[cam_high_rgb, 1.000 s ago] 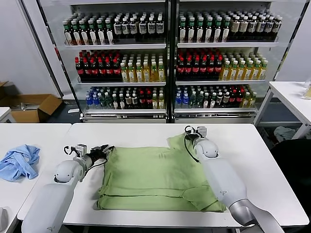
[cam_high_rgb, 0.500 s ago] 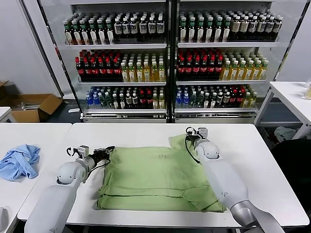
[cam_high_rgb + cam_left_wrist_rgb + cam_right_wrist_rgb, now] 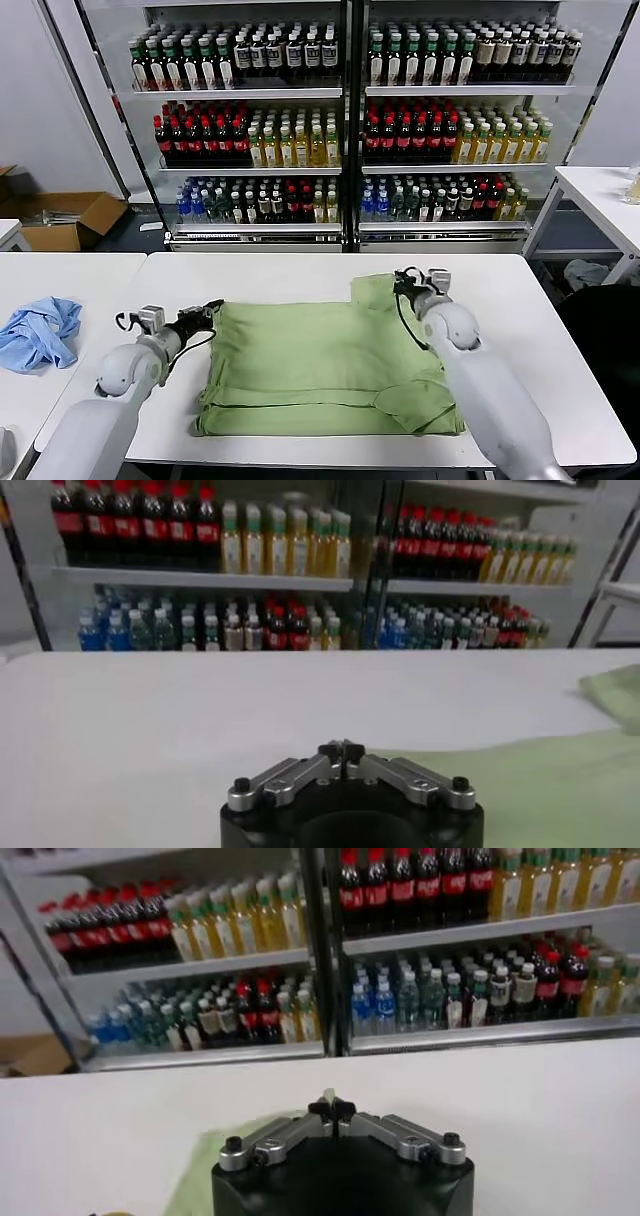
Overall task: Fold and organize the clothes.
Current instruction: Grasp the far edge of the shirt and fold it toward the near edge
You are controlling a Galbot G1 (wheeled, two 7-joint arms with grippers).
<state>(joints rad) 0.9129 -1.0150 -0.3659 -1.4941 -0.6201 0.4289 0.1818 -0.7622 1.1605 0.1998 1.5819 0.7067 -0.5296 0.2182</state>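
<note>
Here, both grippers sit at the green T-shirt's (image 3: 325, 365) far corners.
Left gripper (image 3: 210, 310) pressed together beside its far left corner; right gripper (image 3: 405, 283) together at the far right sleeve, above the white table (image 3: 550, 350).

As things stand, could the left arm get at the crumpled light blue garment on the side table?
Probably yes. The blue garment lies uncovered on the neighbouring table, with nothing between it and the left gripper, which sits shut by the green T-shirt edge. Actual reach is uncertain.
</note>
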